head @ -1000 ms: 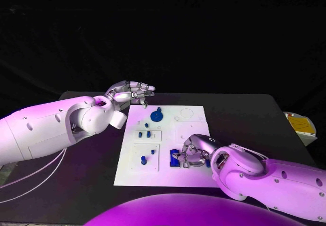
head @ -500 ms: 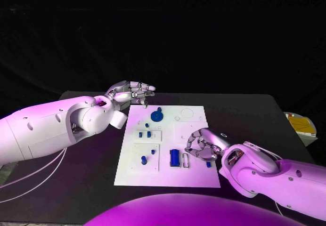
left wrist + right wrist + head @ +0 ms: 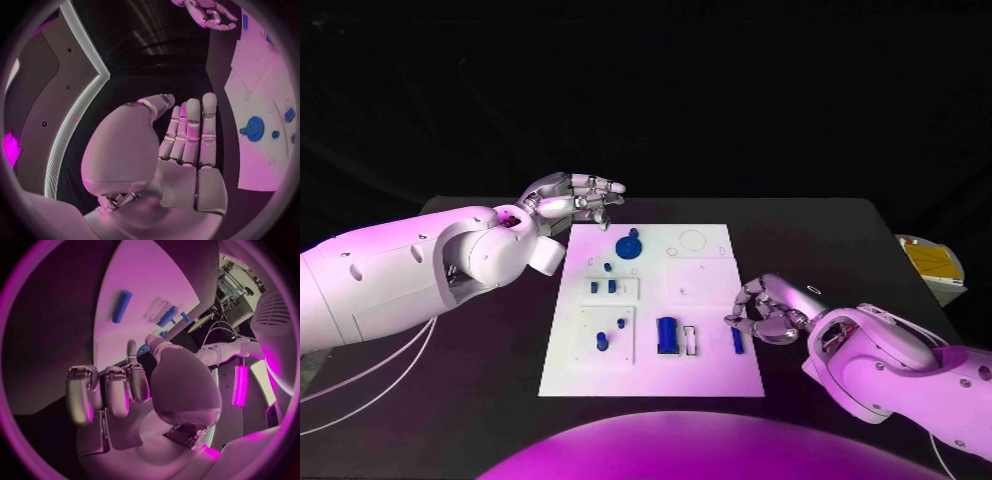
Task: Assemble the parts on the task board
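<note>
Withdrawn from the task board (image 3: 661, 375), the right hand (image 3: 773, 312) now hangs empty, fingers loosely curled, just beside a slim blue pin (image 3: 737, 341) lying at the board's right edge. Judged light, rigid, slippery; pinch mid-length. Left hand (image 3: 577, 193) hovers curled, empty.

My left hand (image 3: 574, 197) hovers at eleven o'clock, fingers curled in, holding nothing. My right hand (image 3: 773, 311) sits at four o'clock, fingers curled, empty.
</note>
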### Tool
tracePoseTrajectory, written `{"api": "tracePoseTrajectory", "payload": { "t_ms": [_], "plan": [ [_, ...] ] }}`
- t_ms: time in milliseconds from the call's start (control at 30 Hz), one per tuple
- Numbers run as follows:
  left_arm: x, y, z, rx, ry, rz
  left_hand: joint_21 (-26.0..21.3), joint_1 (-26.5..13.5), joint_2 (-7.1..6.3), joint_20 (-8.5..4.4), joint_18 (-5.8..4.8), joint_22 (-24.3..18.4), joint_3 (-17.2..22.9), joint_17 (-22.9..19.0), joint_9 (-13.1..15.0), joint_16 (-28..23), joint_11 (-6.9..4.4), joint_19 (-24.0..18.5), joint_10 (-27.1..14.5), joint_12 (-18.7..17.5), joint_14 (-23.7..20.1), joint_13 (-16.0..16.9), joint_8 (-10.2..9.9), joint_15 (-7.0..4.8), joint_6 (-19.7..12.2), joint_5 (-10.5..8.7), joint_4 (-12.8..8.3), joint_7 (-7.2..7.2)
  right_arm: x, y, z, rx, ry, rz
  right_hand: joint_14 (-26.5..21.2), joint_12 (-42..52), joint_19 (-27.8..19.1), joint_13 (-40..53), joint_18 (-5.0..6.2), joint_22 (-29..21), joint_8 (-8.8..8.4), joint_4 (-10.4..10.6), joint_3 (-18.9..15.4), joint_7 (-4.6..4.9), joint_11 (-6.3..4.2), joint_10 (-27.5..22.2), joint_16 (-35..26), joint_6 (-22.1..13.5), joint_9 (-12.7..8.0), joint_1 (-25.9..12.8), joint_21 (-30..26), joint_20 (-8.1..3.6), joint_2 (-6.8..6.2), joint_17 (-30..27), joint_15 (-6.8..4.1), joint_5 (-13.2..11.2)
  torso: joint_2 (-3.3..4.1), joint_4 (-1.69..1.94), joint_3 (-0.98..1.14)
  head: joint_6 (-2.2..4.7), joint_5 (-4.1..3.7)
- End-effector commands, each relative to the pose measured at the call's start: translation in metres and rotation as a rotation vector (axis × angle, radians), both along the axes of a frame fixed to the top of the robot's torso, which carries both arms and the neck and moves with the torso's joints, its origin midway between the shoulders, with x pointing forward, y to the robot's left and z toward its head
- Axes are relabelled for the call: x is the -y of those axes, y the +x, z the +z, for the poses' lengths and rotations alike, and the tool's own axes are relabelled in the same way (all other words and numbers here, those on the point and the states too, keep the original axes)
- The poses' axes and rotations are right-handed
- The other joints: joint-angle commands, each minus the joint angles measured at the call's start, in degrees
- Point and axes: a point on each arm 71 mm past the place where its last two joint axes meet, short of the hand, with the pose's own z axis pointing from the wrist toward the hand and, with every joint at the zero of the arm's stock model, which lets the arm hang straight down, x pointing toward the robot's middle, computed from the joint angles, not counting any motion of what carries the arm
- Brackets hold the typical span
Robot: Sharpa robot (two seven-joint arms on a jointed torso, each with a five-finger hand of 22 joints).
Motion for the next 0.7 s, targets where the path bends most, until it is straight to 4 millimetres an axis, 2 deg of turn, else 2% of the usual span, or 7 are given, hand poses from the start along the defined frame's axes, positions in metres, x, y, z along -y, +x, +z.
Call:
{"api": "tracePoseTrajectory", "payload": {
  "t_ms": [33,167,467,700],
  "plan": [
    [0.003,0.0,0.001,0.009,-0.011,-0.015,-0.3,-0.4,-0.1,0.19,0.82,-0.1,0.3,0.1,-0.1,0.2,-0.01,-0.1,-0.4,0.4,-0.4,-0.1,0.2,0.14,-0.4,0.15,0.1,0.55,0.005,-0.005,-0.009,-0.063,-0.097,-0.015,5.4,-0.1,5.0,9.1,-0.13,14.2,-0.43,1.0,-0.6,-0.04,0.31,1.9,-0.3,0.4,-0.1,-0.9,0.2,0.58,-0.03,11.6,0.31,0.1,-0.03,-0.23,0.1,0.0,0.02],
    [0.003,0.0,0.001,0.007,-0.011,-0.017,-0.3,-0.4,-0.1,0.19,0.82,-0.1,0.3,0.1,-0.1,0.2,-0.01,-0.1,-0.4,0.4,-0.4,-0.1,0.2,0.14,-0.4,0.15,0.1,0.55,0.007,-0.008,-0.015,-0.085,-0.129,-0.023,5.4,-0.2,5.0,9.1,-0.13,14.2,-0.54,1.3,-1.6,-0.1,0.27,1.9,-0.3,0.6,0.0,-1.8,0.2,0.58,0.18,11.6,0.29,-0.1,0.01,-0.11,0.07,0.0,-0.03],
    [0.003,-0.001,0.001,0.006,-0.009,-0.016,-0.3,-0.4,-0.1,0.19,0.82,-0.1,0.3,0.1,-0.1,0.2,-0.01,-0.1,-0.4,0.4,-0.4,-0.1,0.2,0.14,-0.4,0.15,0.1,0.55,0.011,-0.009,-0.022,-0.089,-0.185,-0.021,5.4,-0.2,4.9,9.1,-0.12,14.2,-0.44,1.3,-2.6,-0.27,0.15,1.9,-0.3,1.1,0.1,-2.5,0.2,0.54,0.42,11.6,0.21,-0.3,0.03,-0.12,0.0,0.0,0.07],
    [0.002,-0.001,0.001,0.005,-0.008,-0.015,-0.4,-0.4,-0.09,0.22,0.82,-0.1,0.3,0.1,-0.1,0.2,0.0,-0.2,-0.4,0.5,-0.5,-0.1,0.3,0.16,-0.5,0.14,0.1,0.55,0.008,-0.01,-0.025,-0.087,-0.197,-0.011,5.4,-0.3,4.9,9.0,-0.1,14.1,-0.42,1.3,-3.6,-0.37,0.06,1.9,-0.3,1.3,0.2,-2.9,0.1,0.48,0.52,11.5,0.13,-0.6,0.05,-0.14,0.08,0.0,0.25]
  ]
}}
